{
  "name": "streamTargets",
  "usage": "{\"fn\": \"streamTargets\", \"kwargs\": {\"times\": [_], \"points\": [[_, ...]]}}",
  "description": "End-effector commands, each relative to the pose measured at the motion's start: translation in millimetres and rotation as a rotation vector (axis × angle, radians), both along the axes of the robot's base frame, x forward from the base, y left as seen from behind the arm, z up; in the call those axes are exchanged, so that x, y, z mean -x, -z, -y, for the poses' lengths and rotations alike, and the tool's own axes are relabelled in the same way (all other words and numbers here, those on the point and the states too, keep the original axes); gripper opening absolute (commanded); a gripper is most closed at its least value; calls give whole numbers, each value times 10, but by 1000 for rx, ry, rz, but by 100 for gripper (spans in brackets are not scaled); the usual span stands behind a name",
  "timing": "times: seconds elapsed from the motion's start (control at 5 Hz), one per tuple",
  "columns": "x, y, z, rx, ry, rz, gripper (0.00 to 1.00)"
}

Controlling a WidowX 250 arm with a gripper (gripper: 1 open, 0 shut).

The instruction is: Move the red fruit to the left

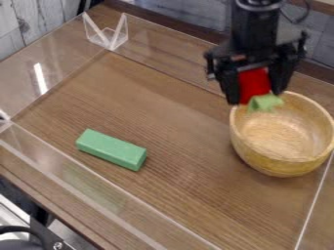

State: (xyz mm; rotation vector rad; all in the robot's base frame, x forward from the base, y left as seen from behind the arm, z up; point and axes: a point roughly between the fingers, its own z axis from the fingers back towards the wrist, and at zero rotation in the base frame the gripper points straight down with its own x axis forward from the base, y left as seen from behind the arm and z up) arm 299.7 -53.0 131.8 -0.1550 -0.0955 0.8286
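Wooden table (183,107) — one bowl (283,137), one green block (109,148), one gripper (256,86) clamped on one red fruit (255,86).

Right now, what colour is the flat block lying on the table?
Green, a light mint shade. The block shows clearly in the camera view, lying alone on the wooden table.

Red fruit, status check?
Gripper shut on red fruit, held above wooden bowl rim. Green block lies far left, not in the way.

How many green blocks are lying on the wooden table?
1. The green block lies flat on the wooden table, left of the wooden bowl. The other green spot is the stem of the red fruit in the gripper.
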Motion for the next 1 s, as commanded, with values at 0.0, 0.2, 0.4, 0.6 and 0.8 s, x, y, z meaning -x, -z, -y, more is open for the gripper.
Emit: {"fn": "streamTargets", "kwargs": {"times": [0.0,0.2,0.4,0.6,0.8], "points": [[-142,-268,-256,22,-63,93,0],[-167,-220,-702,11,-88,114,0],[-125,-126,-1167,-30,-97,138,0],[-100,74,-1400,-77,-78,156,0],[-128,295,-1527,-116,-60,168,0]]}}
